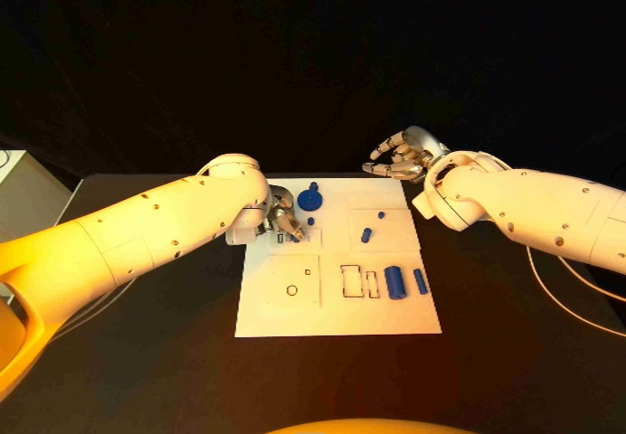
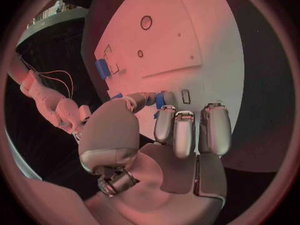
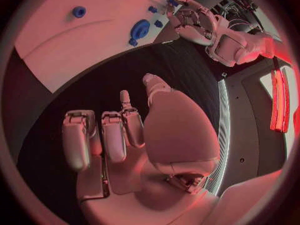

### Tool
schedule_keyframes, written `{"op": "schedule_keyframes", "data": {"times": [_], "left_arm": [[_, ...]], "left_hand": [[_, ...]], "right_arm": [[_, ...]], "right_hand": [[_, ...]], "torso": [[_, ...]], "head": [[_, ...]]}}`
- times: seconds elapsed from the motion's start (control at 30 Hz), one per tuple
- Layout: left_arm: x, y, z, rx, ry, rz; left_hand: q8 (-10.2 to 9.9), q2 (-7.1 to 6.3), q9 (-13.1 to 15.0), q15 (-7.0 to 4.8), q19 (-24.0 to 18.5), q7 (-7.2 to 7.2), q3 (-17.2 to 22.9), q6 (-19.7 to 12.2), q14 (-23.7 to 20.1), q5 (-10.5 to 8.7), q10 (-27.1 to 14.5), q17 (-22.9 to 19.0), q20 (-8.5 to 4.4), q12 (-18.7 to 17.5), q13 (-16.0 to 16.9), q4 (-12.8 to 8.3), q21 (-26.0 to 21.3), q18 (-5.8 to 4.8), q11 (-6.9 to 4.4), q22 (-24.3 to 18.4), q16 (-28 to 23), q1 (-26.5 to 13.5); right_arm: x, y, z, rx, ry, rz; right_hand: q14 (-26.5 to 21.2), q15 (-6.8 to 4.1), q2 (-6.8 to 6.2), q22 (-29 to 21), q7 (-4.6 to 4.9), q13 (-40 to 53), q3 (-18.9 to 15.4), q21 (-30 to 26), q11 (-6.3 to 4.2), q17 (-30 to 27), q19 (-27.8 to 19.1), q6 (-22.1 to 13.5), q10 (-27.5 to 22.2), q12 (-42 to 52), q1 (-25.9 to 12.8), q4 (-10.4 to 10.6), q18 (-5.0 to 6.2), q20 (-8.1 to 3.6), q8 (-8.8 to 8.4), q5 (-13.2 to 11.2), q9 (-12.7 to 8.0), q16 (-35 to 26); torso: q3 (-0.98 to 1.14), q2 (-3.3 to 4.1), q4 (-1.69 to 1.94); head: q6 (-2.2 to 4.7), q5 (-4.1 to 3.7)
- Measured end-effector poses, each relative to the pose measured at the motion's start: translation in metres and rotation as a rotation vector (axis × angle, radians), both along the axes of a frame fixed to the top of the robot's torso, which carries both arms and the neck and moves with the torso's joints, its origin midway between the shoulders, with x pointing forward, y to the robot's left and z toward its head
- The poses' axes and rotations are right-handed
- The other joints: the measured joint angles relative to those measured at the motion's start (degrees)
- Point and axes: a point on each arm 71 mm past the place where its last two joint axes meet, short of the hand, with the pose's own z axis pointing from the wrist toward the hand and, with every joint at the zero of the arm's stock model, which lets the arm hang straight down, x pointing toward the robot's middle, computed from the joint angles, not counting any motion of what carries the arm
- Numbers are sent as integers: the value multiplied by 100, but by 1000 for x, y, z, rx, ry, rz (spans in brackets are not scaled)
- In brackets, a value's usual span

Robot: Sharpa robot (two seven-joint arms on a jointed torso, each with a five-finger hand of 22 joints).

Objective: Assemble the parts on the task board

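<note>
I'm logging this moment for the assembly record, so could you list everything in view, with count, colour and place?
Table: one, black, under everything.
Task board: one, white plate, middle of the table, with outlined recesses.
Round part: one, blue, far left corner of the board.
Small parts: four, blue, mid-board to far edge, right of the left hand.
Cylinder parts: two, blue, near right area, lying side by side; the right one is slimmer.
Small part at the left hand's fingertips: one, blue; whether it is pinched I cannot tell.
Left robot hand: silver, over the board's left edge.
Right robot hand: silver, beyond the board's far right corner, holding nothing, fingers apart.
</note>
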Motion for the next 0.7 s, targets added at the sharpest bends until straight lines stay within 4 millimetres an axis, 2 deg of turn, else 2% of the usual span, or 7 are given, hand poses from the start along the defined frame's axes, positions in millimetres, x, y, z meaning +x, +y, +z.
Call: {"op": "schedule_keyframes", "data": {"times": [0.4, 0.53, 0.7], "left_arm": [[0, 0, 0, 1, 1, 0], [0, 0, 0, 0, 1, -1], [-1, 0, 0, -1, 2, -1]], "left_hand": [[-65, 0, 1, 0, 2, -7, -30, 28, 0, -15, 0, 0, -1, 0, 7, -30, 0, 1, 1, 5, 0, 0], [-110, 0, 16, 1, 1, -2, -30, 38, 0, 69, 8, 0, -1, 0, 7, -30, 0, 0, 9, 5, 0, 0], [-131, -23, 73, 1, 1, -2, -30, 38, 0, 69, 8, 0, -1, 0, 7, -30, 0, 0, 9, 9, 0, 23]], "right_arm": [[0, 0, 0, 0, 1, 1], [0, 0, 0, 0, 2, 1], [0, -1, 0, -1, 4, 2]], "right_hand": [[0, 0, 0, -1, 0, 0, 0, 0, 0, 0, 0, 0, 0, 0, 0, 0, 0, 0, 22, 0, 8, 0], [0, 0, 0, -1, 0, 0, 0, 0, 0, 0, 0, 0, 0, 0, 0, 0, 0, 0, 22, 0, 8, 0], [0, 0, 1, -2, -21, 0, -17, 0, 0, 0, 0, -20, 0, 0, -1, 17, 0, 0, 22, 0, 8, 0]], "torso": [[2, -1, 2], [1, -1, 3], [0, -1, 4]], "head": [[-10, 3], [-10, 4], [-14, 0]]}}
